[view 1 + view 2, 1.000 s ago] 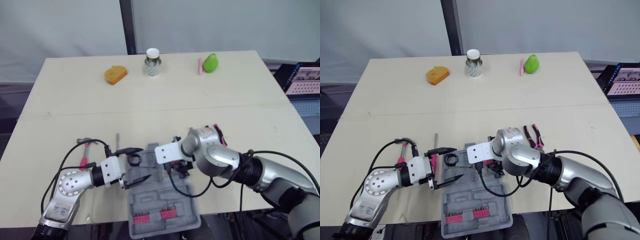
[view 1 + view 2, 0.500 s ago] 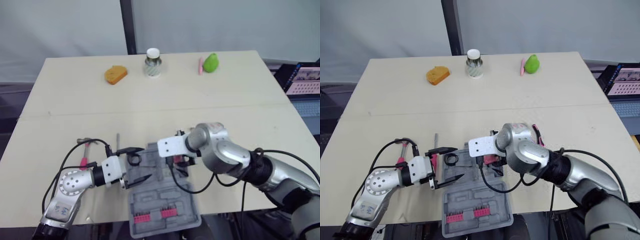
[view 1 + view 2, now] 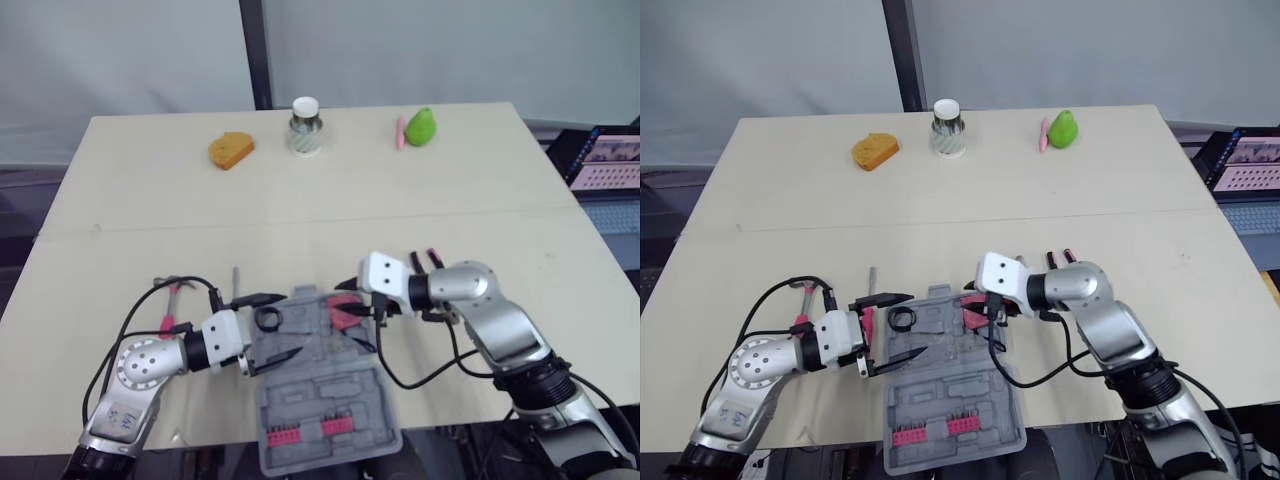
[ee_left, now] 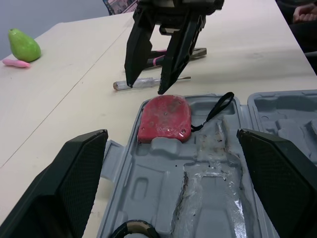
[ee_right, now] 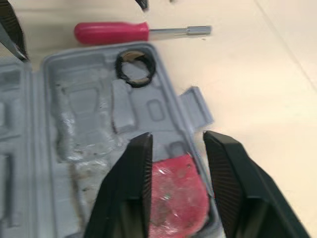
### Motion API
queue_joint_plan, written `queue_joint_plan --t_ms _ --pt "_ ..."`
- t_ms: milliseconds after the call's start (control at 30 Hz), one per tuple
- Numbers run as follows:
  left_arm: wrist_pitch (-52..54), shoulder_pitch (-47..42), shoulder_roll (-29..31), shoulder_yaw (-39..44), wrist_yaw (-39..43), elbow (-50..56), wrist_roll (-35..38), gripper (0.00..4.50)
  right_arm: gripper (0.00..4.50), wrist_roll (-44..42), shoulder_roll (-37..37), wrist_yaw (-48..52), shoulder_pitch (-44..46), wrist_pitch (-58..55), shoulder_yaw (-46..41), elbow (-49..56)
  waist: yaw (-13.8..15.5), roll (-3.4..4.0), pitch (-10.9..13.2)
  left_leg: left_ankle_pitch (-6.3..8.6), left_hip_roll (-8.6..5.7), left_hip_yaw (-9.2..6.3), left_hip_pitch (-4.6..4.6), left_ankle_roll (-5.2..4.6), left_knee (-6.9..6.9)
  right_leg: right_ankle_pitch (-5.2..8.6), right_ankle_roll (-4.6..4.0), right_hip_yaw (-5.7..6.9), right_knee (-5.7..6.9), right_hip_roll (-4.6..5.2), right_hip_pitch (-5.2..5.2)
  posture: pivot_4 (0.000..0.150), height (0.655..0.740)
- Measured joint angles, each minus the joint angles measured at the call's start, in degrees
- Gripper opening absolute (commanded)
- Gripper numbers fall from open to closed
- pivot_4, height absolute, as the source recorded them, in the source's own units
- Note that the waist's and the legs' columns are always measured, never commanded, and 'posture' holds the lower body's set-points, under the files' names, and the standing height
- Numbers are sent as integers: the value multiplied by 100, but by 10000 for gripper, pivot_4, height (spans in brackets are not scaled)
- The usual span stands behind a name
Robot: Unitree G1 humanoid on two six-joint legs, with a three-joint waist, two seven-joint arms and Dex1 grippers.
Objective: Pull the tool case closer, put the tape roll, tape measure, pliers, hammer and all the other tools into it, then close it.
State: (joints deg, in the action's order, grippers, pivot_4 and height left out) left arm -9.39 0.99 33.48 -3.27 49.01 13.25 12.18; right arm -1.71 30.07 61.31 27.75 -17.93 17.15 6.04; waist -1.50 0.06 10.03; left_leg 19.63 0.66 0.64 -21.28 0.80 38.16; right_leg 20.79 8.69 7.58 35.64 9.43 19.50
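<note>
The grey tool case (image 3: 372,392) lies open at the table's near edge. A red tape measure (image 4: 165,118) rests in its tray, beside a black tape roll (image 3: 267,318). My right gripper (image 4: 147,85) hovers just above the tape measure, closing, its fingertips (image 5: 134,198) either side of it without touching. My left gripper (image 3: 274,326) stands open at the case's left edge, around the tape roll. Pink-handled pliers (image 3: 424,262) lie behind the right wrist. A hammer (image 3: 170,294) lies behind the left arm. A red-handled screwdriver (image 5: 111,32) lies just outside the case.
Red bit holders (image 3: 310,432) sit in the case's near half. A clear-handled screwdriver (image 4: 148,81) lies on the table beyond the case. Along the far edge stand an orange sponge (image 3: 231,149), a jar (image 3: 306,125) and a green pear (image 3: 421,126).
My right arm has swung out to the right, uncovering the tape measure lying in the case, and its fingers have drawn closer together. The left arm has not moved.
</note>
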Motion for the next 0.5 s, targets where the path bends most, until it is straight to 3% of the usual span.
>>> queue_joint_plan --t_ms 500 --pt "13 61 59 59 -18 83 0 45000 17095 125 -144 -22 -187 1388 233 -1389 6 0 0 0 1 -2 3 0 1 0 0 1 0 0 -4 1500 7400"
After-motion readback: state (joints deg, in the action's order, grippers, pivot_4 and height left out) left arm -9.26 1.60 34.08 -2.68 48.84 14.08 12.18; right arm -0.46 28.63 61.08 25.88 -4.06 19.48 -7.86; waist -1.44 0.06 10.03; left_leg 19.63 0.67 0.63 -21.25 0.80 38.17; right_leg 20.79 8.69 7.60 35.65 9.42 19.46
